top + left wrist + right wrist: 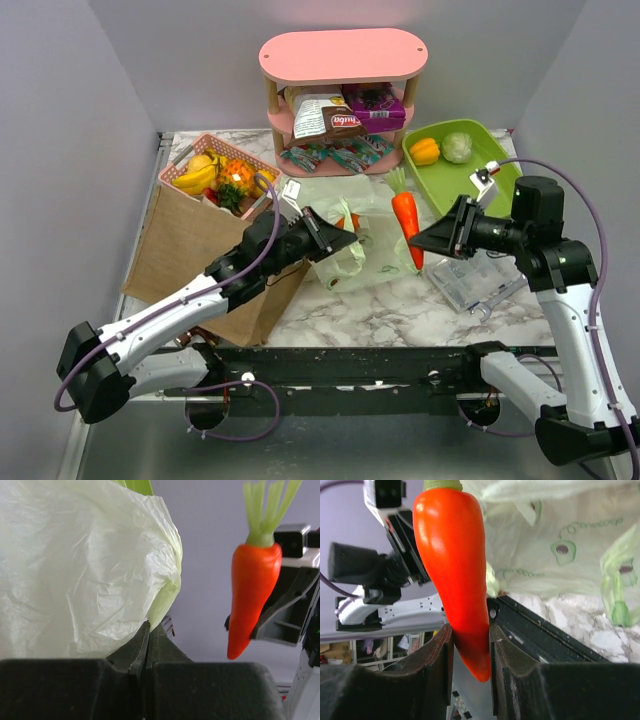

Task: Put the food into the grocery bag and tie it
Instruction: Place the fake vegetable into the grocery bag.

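smoothly tapered glossy carrot (452, 570) beside crinkly translucent bag (80, 570).

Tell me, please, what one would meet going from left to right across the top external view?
stiff brown paper bag → thin translucent pale-green plastic grocery bag → orange carrot with a green top → lime-green plastic tray

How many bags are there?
2. The brown bag stands at the left, under the pink basket; the pale-green plastic bag sits mid-table, pinched by the left gripper. I see no others besides the bags of packaged food on the pink shelf.
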Controlling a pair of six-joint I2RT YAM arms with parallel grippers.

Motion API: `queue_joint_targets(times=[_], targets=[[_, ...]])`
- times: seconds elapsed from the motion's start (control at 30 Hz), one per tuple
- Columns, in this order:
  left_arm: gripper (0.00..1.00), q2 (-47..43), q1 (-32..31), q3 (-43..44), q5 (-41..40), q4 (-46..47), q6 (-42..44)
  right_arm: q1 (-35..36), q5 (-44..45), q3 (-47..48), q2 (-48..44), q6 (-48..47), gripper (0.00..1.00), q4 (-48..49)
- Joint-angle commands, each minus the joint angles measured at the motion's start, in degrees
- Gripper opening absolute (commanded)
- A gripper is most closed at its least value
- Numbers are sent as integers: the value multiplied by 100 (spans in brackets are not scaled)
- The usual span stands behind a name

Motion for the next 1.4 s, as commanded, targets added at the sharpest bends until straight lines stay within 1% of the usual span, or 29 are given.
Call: queue_joint_targets(times=[0.0, 0.3, 0.53, 0.77, 1.0, 1.17, 1.27, 1.37], targets=[[0, 193, 222, 306, 169, 264, 136, 112, -90, -299, -247, -264, 1, -720], [0, 532, 649, 606, 491, 443, 134, 396, -166, -752, -422, -396, 1, -1075], [0, 727, 721, 688, 672, 561, 58, 644, 287, -965, -224, -616, 1, -1314], [0, 732, 733, 626, 749, 608, -22, 730, 450, -1039, 64, -587, 1, -1091], [0, 595, 732, 507, 939, 600, -112, 739, 881, -502, 939, -567, 1, -991], [0, 354, 731, 300, 985, 506, -105, 781, 919, -76, 1516, -248, 1, -472], [0, 192, 733, 164, 963, 451, -77, 947, 918, 51, 1887, 36, 1, -25], [0, 30, 733, 37, 939, 401, -38, 1220, 1190, 255, 2331, 136, 1, 80]])
